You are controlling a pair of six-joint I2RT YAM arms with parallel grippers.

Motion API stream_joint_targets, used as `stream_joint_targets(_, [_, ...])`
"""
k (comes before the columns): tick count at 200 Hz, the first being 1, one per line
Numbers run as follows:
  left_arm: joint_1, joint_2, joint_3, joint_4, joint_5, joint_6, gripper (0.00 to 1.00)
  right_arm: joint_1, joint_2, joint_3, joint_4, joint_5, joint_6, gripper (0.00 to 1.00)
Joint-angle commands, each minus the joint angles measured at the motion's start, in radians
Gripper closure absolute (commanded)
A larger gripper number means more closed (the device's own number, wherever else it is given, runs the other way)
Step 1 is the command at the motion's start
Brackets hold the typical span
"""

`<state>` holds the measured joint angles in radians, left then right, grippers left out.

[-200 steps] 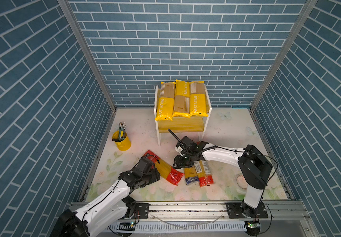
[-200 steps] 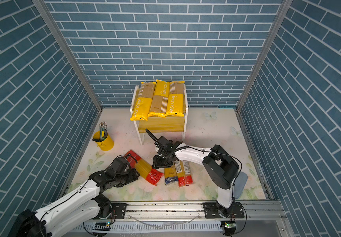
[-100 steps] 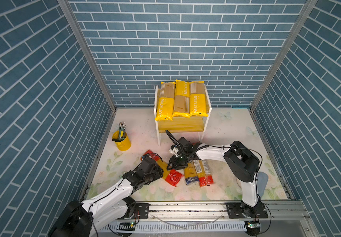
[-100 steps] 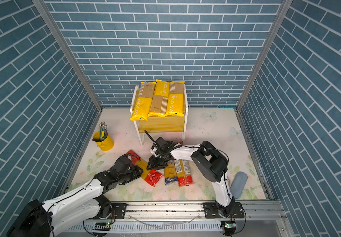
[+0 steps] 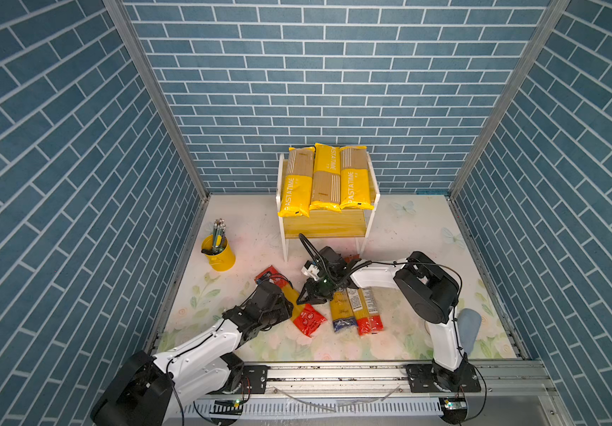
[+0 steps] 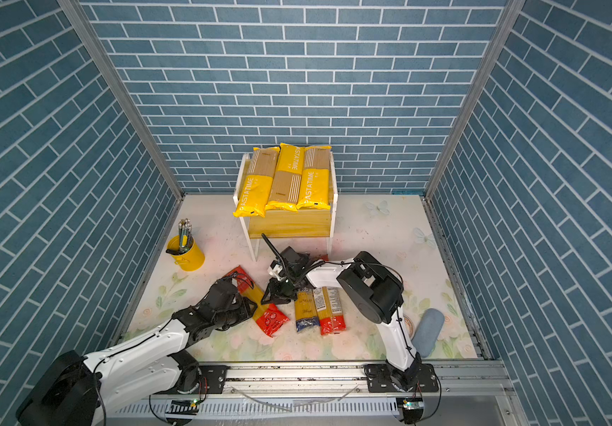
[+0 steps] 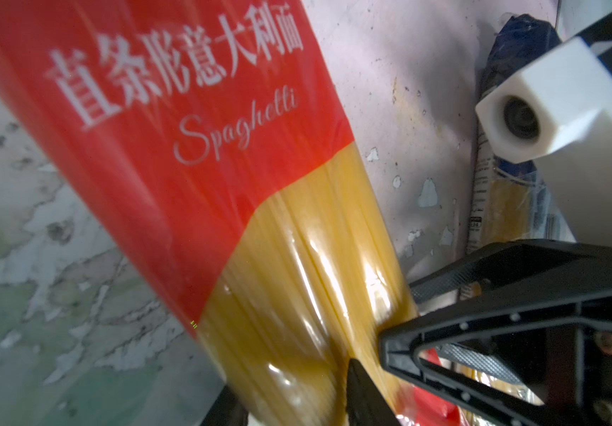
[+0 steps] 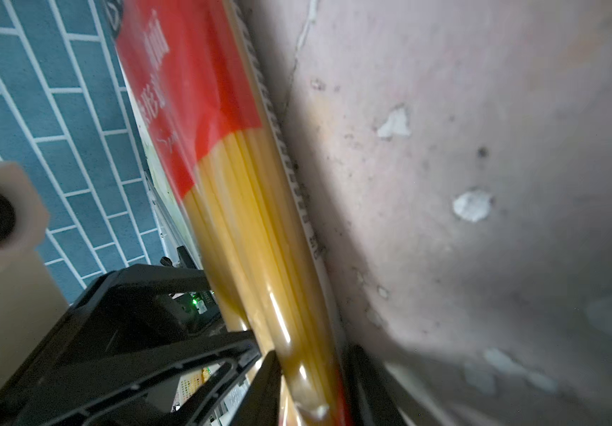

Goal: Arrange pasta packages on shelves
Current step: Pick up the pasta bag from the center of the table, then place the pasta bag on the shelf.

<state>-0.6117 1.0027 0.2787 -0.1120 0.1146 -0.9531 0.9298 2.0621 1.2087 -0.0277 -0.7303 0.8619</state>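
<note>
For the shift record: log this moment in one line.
left gripper: straddles red-ended bag | right gripper: straddles same bag | grip: unclear | rack top: three yellow bags

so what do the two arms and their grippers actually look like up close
Both have white shells, the left arm and the right arm, with bulky black joint housings. The left gripper and right gripper are black, their fingers open triangular frames with meshed pads. A white block camera sits at each wrist, and thin black cables loop alongside.
</note>
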Motion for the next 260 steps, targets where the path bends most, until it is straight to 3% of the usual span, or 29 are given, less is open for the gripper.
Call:
stream_joint_targets(1, [-0.005, 0.000, -0.029, -0.093, 0.029, 0.033, 0.57, 0.019, -0.010, -0.029, 0.101, -0.049, 0.070, 0.62])
stream_joint_targets(23, [-0.006, -0.028, -0.034, -0.097, 0.026, 0.043, 0.57, 0.024, -0.005, -0.015, 0.113, -0.056, 0.083, 0.56])
stream_joint_targets(43, [-0.005, -0.014, -0.022, -0.097, 0.028, 0.055, 0.58, 0.030, 0.055, 0.012, 0.108, -0.062, 0.086, 0.56])
stream_joint_targets(81, [-0.005, -0.075, 0.012, -0.179, 0.036, 0.070, 0.56, 0.021, 0.022, 0.003, 0.094, -0.032, 0.057, 0.80])
stream_joint_targets(118, [-0.006, -0.217, 0.179, -0.502, -0.027, 0.124, 0.41, 0.015, -0.102, -0.052, 0.102, -0.012, 0.067, 0.99])
stream_joint_targets(142, [-0.002, -0.302, 0.291, -0.678, -0.097, 0.157, 0.37, 0.011, -0.184, -0.118, 0.148, -0.003, 0.106, 1.00])
stream_joint_targets(171, [0.004, -0.347, 0.371, -0.764, -0.154, 0.179, 0.36, 0.006, -0.295, -0.217, 0.231, 0.018, 0.165, 1.00])
stream_joint_targets(217, [0.015, -0.338, 0.452, -0.766, -0.214, 0.202, 0.33, -0.005, -0.513, -0.319, 0.233, 0.083, 0.195, 1.00])
stream_joint_targets(260, [0.028, -0.318, 0.458, -0.712, -0.198, 0.195, 0.33, -0.013, -0.634, -0.350, 0.219, 0.114, 0.200, 1.00])
